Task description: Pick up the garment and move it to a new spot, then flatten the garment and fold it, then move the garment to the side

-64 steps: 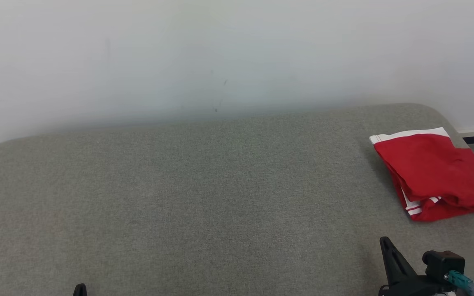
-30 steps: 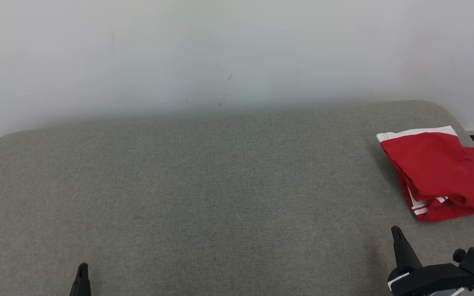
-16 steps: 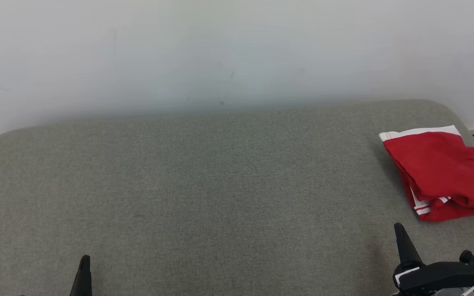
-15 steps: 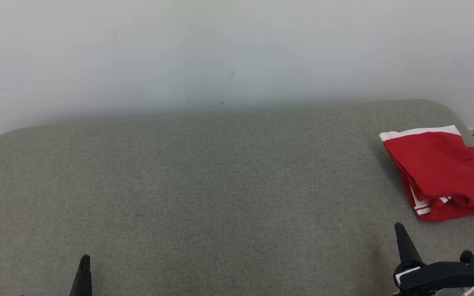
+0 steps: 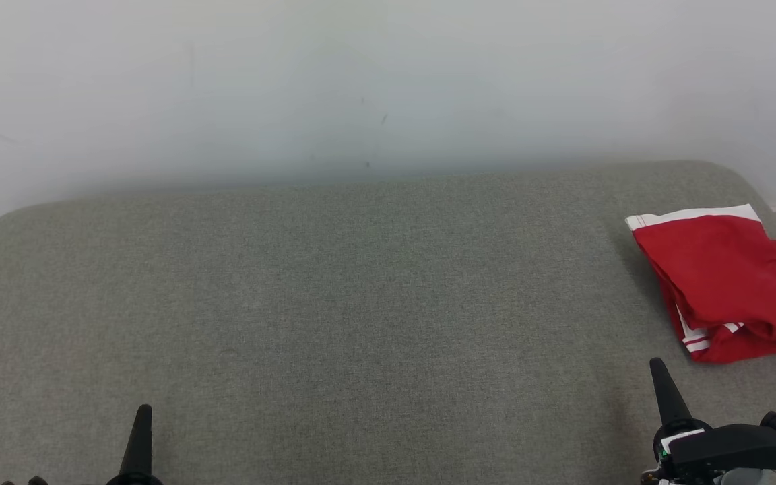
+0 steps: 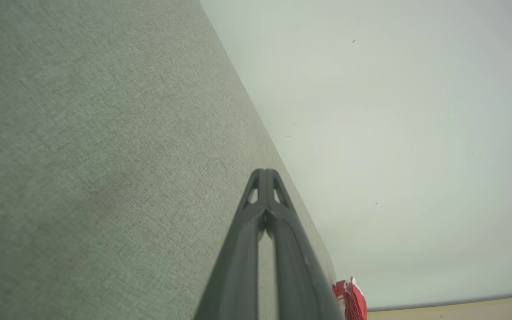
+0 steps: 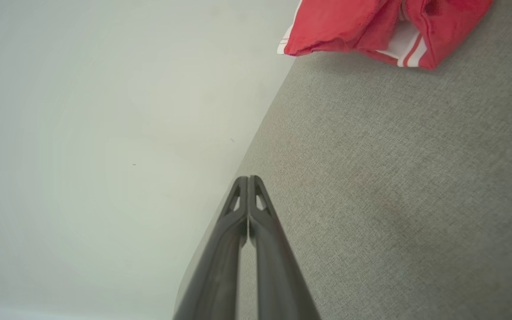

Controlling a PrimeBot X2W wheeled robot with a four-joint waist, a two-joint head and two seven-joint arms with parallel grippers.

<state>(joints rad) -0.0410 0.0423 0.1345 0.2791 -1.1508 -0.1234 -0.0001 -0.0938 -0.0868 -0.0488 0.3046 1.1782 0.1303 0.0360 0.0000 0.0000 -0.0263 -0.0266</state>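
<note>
Head view: garment (image 5: 725, 279) lies folded; left gripper (image 5: 143, 419) and right gripper (image 5: 659, 374) closed, empty.

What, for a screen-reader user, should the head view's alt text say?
A folded red garment with white stripes lies at the right edge of a grey fabric surface against a white wall. The left gripper and right gripper, both shut, point up from the bottom edge, apart from it.

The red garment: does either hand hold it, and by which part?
Nothing is held: left hand and right hand are shut, empty; the garment lies apart.
</note>
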